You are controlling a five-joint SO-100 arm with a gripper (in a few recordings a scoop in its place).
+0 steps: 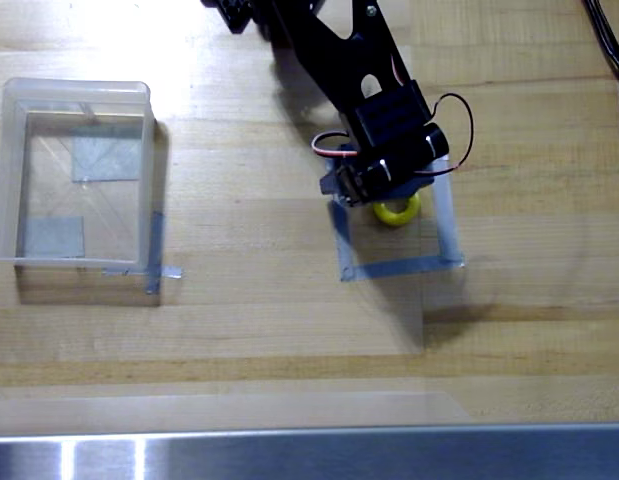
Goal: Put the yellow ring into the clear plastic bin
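The yellow ring (398,211) lies inside the grey tape square (397,232), well right of the clear plastic bin (74,92). It looks light, stiff and smooth, likely slippery; pinching across its thick wall seems best. The black gripper (367,192) hangs over it; whether clenched, I cannot tell.

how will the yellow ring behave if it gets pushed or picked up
The ring looks small and thick-walled, so probably light and stiff. Lying flat, it should slide, not roll; on edge it could roll. Its rounded surface might slip from the end effector.
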